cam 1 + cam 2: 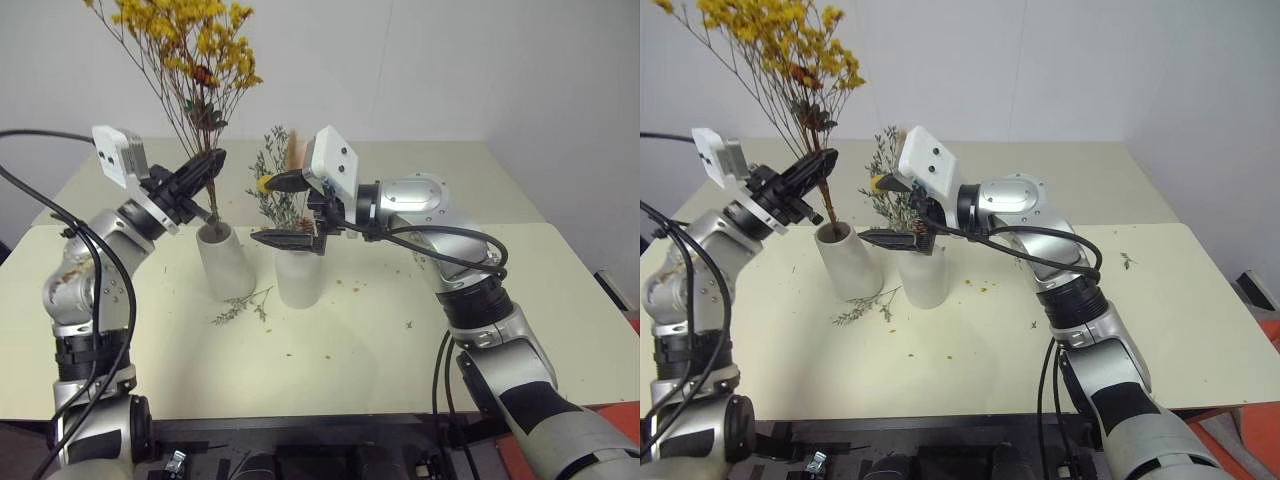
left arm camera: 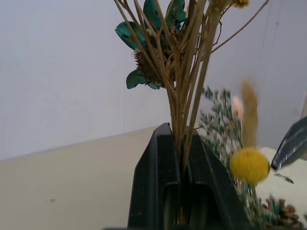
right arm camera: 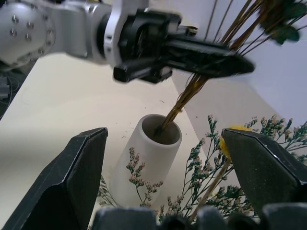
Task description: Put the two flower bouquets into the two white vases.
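The yellow flower bouquet [image 1: 190, 40] stands tall, its brown stems pinched in my shut left gripper [image 1: 208, 165] just above the left white vase [image 1: 225, 262]. The stem ends reach down into that vase's mouth [image 3: 160, 129]. The grey-green bouquet [image 1: 275, 190], with a yellow ball [image 2: 249, 165] and a pine cone [image 2: 280, 215], stands in the right white vase [image 1: 298, 278]. My right gripper [image 1: 265, 210] is open and points left, one finger on either side of this bouquet above its vase, gripping nothing.
A loose sprig [image 1: 240, 305] lies on the cream table [image 1: 400, 350] in front of the vases, with small crumbs scattered around. A white wall rises behind the table. The two vases stand close together.
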Controlling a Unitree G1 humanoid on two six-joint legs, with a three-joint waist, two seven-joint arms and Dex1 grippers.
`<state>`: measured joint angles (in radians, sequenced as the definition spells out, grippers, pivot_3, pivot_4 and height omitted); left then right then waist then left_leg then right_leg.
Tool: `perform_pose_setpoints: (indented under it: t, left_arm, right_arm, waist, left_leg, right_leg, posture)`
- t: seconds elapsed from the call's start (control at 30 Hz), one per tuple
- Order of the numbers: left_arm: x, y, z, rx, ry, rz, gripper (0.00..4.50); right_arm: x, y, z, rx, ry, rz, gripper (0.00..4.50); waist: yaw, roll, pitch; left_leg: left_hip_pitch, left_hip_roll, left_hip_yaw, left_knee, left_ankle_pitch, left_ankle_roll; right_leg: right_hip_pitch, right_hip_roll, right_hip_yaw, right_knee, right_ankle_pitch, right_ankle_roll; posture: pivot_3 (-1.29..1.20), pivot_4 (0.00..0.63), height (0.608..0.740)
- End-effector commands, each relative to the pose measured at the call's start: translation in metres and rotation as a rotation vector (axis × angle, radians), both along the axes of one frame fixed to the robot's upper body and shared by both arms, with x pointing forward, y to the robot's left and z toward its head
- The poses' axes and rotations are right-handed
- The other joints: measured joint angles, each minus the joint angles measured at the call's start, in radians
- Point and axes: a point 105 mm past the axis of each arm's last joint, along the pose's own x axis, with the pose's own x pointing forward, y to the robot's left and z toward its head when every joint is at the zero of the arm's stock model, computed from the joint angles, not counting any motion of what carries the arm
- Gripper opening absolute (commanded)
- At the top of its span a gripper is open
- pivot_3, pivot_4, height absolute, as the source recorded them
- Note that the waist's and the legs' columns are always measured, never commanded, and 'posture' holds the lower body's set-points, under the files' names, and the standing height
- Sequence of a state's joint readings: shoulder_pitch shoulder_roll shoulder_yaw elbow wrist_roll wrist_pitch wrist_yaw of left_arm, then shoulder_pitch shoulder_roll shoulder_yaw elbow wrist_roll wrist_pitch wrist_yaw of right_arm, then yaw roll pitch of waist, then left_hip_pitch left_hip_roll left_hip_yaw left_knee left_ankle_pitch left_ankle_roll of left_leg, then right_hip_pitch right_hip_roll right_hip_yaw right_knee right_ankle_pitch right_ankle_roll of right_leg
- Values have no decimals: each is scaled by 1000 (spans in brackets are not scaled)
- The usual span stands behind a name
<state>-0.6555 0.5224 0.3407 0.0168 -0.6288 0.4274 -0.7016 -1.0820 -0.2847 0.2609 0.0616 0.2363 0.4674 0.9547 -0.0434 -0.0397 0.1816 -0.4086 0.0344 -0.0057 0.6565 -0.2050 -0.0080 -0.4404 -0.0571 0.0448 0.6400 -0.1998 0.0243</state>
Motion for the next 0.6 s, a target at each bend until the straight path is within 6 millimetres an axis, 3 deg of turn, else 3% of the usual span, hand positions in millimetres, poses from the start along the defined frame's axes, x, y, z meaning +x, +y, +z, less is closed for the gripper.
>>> perform_pose_setpoints:
  t: [0.03, 0.53, 0.57, 0.6]
  left_arm:
    - [-5, 4, 11, -7, -74, 29, 28]
    - [-16, 9, -18, 4, 6, 55, 28]
    - [-16, 9, -19, 3, 10, 55, 534]
    - [-17, 8, -19, 1, 13, 55, 696]
  right_arm:
    - [-7, -1, 10, 20, -36, 15, 4500]
    - [-10, -1, 8, 14, -26, 26, 4500]
    - [-10, -1, 8, 14, -26, 27, 4500]
    - [-10, -1, 8, 14, -25, 27, 4500]
  waist:
    - [0, 0, 0]
    - [0, 0, 0]
    - [0, 0, 0]
    - [0, 0, 0]
  left_leg:
    - [0, 0, 0, 0, 0, 0]
    - [0, 0, 0, 0, 0, 0]
    - [0, 0, 0, 0, 0, 0]
    - [0, 0, 0, 0, 0, 0]
  right_leg:
    - [0, 0, 0, 0, 0, 0]
    - [0, 0, 0, 0, 0, 0]
    - [0, 0, 0, 0, 0, 0]
    - [0, 0, 0, 0, 0, 0]
  posture:
    - [0, 150, 740]
    - [0, 150, 740]
    - [0, 150, 740]
    - [0, 150, 740]
